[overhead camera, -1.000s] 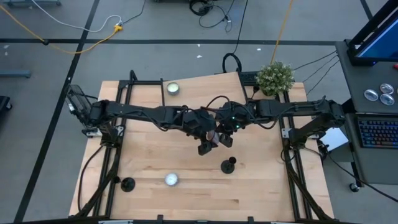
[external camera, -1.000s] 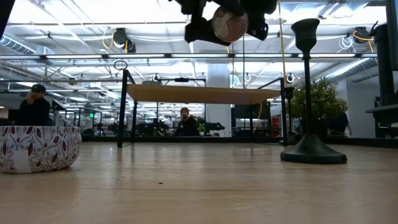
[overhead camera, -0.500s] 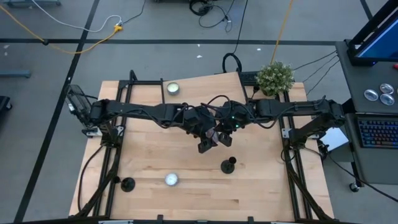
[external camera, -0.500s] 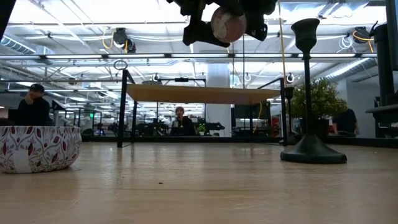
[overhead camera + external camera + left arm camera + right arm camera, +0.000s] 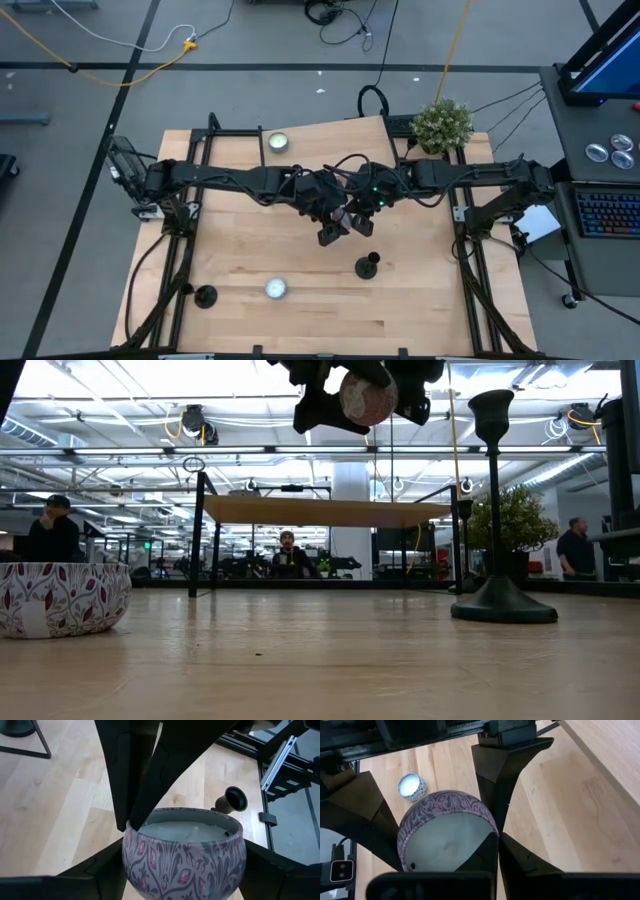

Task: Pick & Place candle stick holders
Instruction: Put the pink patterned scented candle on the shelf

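A purple patterned candle tin (image 5: 184, 855) with white wax is held high above the table's middle; the low view shows its underside (image 5: 368, 398). My left gripper (image 5: 330, 232) and my right gripper (image 5: 362, 222) meet there, and both hold the tin. One black candle stick holder (image 5: 368, 266) stands upright on its round base just in front of them; it also shows in the low view (image 5: 497, 510) and the left wrist view (image 5: 231, 800). A second holder (image 5: 205, 295) stands near the front left corner. A third is seen near the potted plant. My left gripper holds the tin by its outer wall (image 5: 131, 865), one finger on each side of the round body. The tin is lifted clear of the table, its open top tilted to one side. My right gripper pinches the tin's rim (image 5: 482, 842), one finger (image 5: 487, 855) inside on the wax side and the other (image 5: 522, 862) outside the wall. It comes from the table's right side. The tin is clear of the table.
A second patterned candle tin (image 5: 276, 289) sits at the front middle and shows in the low view (image 5: 60, 598). A third tin (image 5: 277, 142) sits at the far edge. A potted plant (image 5: 442, 124) stands at the far right corner. People show beyond the table.
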Robot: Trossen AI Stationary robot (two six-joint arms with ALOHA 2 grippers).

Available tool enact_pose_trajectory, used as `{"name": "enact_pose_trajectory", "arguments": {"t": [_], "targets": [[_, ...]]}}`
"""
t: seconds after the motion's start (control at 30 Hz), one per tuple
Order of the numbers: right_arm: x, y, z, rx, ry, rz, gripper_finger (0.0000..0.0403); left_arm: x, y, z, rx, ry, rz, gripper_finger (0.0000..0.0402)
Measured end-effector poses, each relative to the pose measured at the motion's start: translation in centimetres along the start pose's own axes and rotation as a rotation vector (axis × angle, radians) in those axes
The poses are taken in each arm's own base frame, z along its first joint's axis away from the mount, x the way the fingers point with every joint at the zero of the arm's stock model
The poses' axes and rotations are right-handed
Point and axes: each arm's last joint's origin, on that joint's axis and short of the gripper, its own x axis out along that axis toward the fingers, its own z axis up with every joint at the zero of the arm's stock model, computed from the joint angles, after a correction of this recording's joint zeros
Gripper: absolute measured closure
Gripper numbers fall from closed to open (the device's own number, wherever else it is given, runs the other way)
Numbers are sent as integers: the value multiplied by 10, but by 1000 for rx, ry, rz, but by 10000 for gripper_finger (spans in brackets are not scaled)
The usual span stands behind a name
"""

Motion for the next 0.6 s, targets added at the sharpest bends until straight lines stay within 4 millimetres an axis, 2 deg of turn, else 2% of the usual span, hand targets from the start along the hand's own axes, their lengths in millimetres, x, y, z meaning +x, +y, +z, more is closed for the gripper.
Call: {"name": "enact_pose_trajectory", "arguments": {"t": [0.37,0.6], "targets": [[-3,0,-1,-11,4,-9,380,1,-5,-3,15,-11,70,110],[-11,-1,-2,-9,2,-13,377,1,-5,-4,17,-8,101,115]]}}
